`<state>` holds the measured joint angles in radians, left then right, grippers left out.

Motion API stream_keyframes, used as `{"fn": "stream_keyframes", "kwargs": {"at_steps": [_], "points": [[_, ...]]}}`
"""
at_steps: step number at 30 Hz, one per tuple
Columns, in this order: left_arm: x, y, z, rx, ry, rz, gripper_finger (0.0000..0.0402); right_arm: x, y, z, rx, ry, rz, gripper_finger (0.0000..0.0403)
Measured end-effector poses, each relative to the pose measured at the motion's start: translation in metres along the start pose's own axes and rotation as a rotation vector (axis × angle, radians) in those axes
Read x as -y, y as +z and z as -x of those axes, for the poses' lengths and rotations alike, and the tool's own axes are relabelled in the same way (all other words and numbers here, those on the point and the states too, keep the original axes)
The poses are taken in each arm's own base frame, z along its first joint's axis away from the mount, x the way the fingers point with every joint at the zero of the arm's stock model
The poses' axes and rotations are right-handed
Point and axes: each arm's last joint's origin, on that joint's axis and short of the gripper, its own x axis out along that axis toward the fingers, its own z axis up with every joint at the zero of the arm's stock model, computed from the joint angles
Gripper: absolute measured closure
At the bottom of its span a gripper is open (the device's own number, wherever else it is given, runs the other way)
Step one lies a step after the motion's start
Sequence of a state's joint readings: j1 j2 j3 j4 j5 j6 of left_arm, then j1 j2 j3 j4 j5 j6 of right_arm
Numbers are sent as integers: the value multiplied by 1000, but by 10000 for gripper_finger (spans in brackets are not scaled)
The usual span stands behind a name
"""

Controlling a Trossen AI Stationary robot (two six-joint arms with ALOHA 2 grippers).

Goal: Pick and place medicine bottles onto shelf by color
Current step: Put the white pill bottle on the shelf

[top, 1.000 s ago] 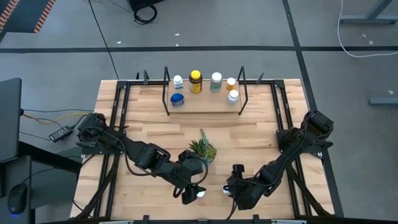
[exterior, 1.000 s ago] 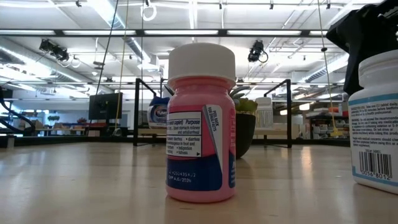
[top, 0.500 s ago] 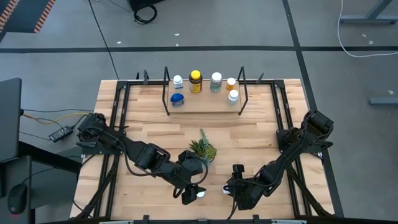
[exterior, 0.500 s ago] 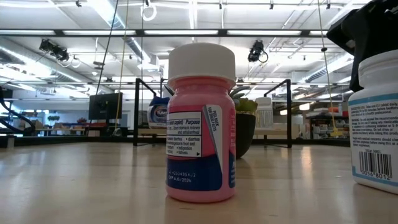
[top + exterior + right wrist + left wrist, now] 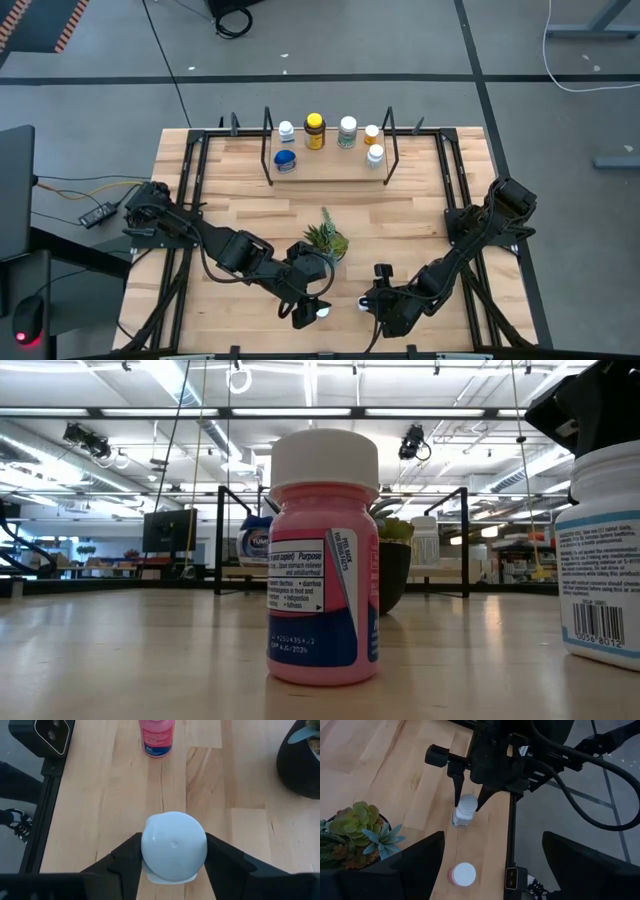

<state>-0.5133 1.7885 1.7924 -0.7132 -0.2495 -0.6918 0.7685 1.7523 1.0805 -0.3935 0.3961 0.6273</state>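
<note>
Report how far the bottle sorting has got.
Done: six bottles stand on the shelf, among them a blue one and a yellow-lidded one. In hand: the right claw is shut on a white bottle. Left: the pink bottle, below the open left claw.

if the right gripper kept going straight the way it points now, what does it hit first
Probably the table top: the right gripper is shut on the white bottle, with bare table just beyond it. Depth is hard to judge.
</note>
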Motion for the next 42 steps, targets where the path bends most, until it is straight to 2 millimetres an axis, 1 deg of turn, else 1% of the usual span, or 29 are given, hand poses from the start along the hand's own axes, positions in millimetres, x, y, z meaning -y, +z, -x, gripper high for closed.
{"fn": "stream_keyframes", "kwargs": {"at_steps": [3, 9, 13, 17, 21, 26, 28, 30, 33, 38, 42], "points": [[0, 0, 0, 0, 0, -7, 61, 0, 0, 0, 0, 0, -1, 217], [0, 0, 0, -3, 3, -10, 61, 1, 1, 0, 28, -37, -39, 202], [-3, 0, -1, -12, 15, -9, 61, 3, 2, 2, 43, -65, -72, 209], [-9, 7, 0, 7, 22, 10, 61, 11, 5, 15, 51, -105, -120, 212], [-16, 17, 9, 39, 20, 31, 61, 25, 11, 36, 71, -154, -160, 208], [-24, 28, 28, 83, 12, 23, 61, 55, 23, 69, 122, -216, -232, 207], [-29, 33, 35, 102, 14, 27, 61, 71, 29, 78, 149, -257, -279, 207], [-34, 39, 42, 131, 28, 30, 61, 90, 36, 84, 158, -290, -323, 206], [-44, 48, 53, 171, 47, 9, 61, 119, 47, 84, 138, -302, -375, 206], [-65, 63, 70, 219, 85, -16, 61, 164, 59, 75, 79, -319, -422, 206], [-79, 73, 92, 279, 99, 9, 61, 196, 70, 72, 122, -356, -433, 206]]}}
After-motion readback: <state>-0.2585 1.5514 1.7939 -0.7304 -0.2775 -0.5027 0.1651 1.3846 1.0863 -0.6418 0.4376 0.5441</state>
